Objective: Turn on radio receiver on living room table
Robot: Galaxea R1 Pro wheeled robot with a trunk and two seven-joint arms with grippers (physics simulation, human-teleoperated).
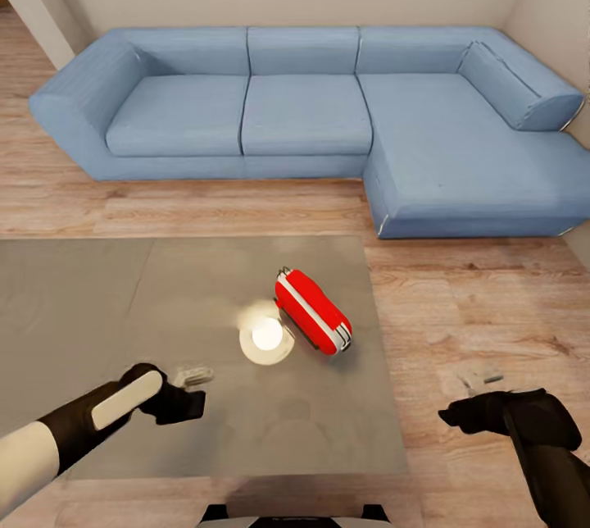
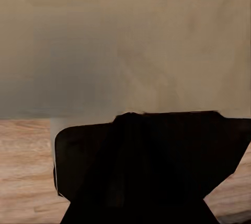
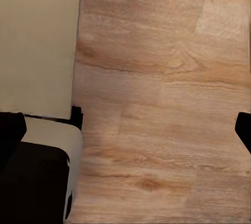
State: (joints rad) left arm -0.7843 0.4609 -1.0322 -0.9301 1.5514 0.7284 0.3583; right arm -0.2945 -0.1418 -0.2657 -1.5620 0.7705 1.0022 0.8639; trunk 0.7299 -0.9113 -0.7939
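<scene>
radio receiver [image 1: 312, 311] on table [image 1: 98, 298], ahead of left gripper [image 1: 193, 377], ahead-left of right gripper [image 1: 480, 380]; sofa [image 1: 311, 114] beyond.

The red radio [image 1: 313, 311], white-banded, lies tipped on the glossy grey table [image 1: 98, 298], near its right edge, before the sofa.

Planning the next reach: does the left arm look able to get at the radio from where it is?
Probably yes: the left gripper hovers over the table, and only bare tabletop lies between it and the radio.
</scene>
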